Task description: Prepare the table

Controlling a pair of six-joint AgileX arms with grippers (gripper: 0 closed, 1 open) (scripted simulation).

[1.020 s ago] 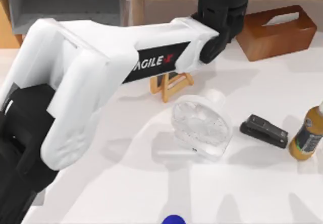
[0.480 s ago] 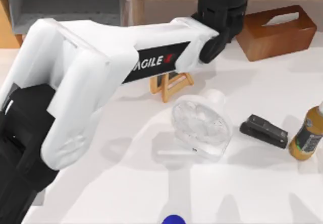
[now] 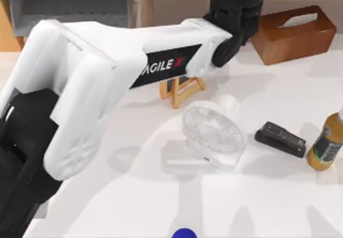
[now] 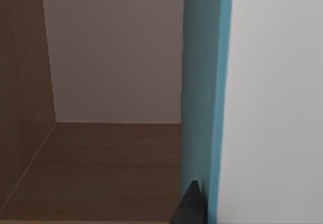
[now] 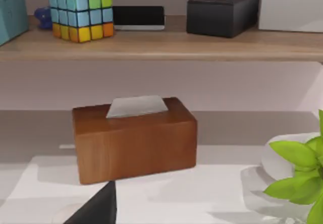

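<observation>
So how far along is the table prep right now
Nothing looks finished. The table carries a small fan, stapler, bottle, wooden stand and tissue box. In hand: the left arm reaches into the shelf beside a teal object. Left: likely clearing those items.

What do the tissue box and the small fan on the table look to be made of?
The tissue box looks like glossy brown wood, with faint grain visible in the right wrist view. The fan looks like white plastic.
</observation>
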